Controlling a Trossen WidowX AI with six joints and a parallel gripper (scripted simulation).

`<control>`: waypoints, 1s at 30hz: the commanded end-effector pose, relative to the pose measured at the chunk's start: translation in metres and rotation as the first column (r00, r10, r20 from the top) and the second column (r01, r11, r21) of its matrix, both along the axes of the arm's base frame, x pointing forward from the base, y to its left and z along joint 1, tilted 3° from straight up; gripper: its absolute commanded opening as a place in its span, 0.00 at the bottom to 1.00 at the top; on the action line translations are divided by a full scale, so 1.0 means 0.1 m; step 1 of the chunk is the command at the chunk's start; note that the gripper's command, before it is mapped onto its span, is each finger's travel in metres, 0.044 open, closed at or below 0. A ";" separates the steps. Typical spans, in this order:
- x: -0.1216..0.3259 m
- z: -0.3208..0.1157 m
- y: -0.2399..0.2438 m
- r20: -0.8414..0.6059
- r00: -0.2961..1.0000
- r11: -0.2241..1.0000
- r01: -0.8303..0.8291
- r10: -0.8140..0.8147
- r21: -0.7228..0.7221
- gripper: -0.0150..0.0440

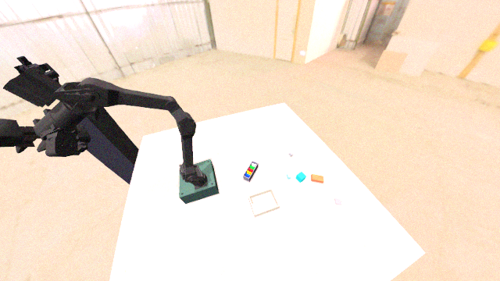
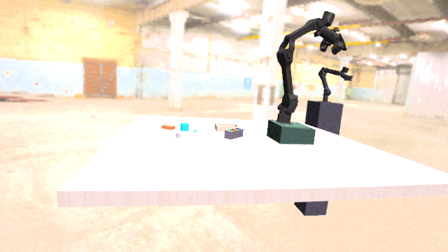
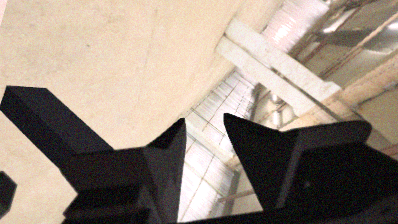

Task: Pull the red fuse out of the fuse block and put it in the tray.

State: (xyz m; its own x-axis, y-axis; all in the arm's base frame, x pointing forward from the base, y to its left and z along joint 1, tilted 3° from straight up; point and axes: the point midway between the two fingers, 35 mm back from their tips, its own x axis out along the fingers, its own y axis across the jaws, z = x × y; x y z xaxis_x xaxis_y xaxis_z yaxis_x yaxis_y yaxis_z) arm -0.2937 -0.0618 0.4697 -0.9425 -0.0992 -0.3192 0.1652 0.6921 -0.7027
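Observation:
The red fuse [image 1: 250, 170] sits in the dark fuse block [image 1: 248, 179] [image 2: 231, 135], in a row between a green and a yellow fuse. Blue and white also show at the row's ends. The shallow beige tray [image 1: 266, 211] [image 2: 220, 128] stands on the table beside the block and appears empty. My gripper [image 2: 330, 51] [image 3: 204, 119] is open, with nothing between its fingers. It is high up and far from the block, on the side of the arm's base away from it. Neither block nor tray shows in the wrist view.
The arm stands on a green base box [image 1: 212, 177] [image 2: 297, 136]. Beyond the tray and block lie a cyan cube [image 1: 301, 177] [image 2: 184, 127], an orange block [image 1: 317, 179] [image 2: 168, 127] and small pale pieces. A second arm stands on a dark pedestal [image 2: 323, 117] behind the table.

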 end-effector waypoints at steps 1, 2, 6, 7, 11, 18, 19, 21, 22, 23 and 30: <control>0.00 0.00 -0.02 0.000 1.000 1.000 -0.008 0.008 -0.001 0.51; 0.01 0.00 -0.09 -0.001 0.999 0.999 -0.032 0.032 -0.004 0.46; 0.07 -0.12 -0.56 0.036 0.987 0.985 -0.156 0.159 -0.078 0.38; 0.08 -0.17 -0.66 0.053 0.982 0.979 -0.174 0.180 -0.105 0.38; 0.17 -0.37 -1.09 0.128 0.955 0.948 -0.237 0.267 -0.214 0.38; 0.70 -0.89 -2.06 0.320 0.833 0.852 -0.298 0.452 -0.430 0.38; 0.80 -0.96 -2.18 0.348 0.809 0.840 -0.297 0.474 -0.454 0.38; 1.04 -1.11 -2.41 0.402 0.758 0.819 -0.291 0.513 -0.494 0.38; 1.17 -1.18 -2.51 0.429 0.731 0.810 -0.288 0.530 -0.511 0.38; 1.31 -1.26 -2.60 0.455 0.703 0.803 -0.283 0.546 -0.525 0.38; 2.38 -1.77 -3.03 0.629 0.495 0.788 -0.227 0.599 -0.572 0.38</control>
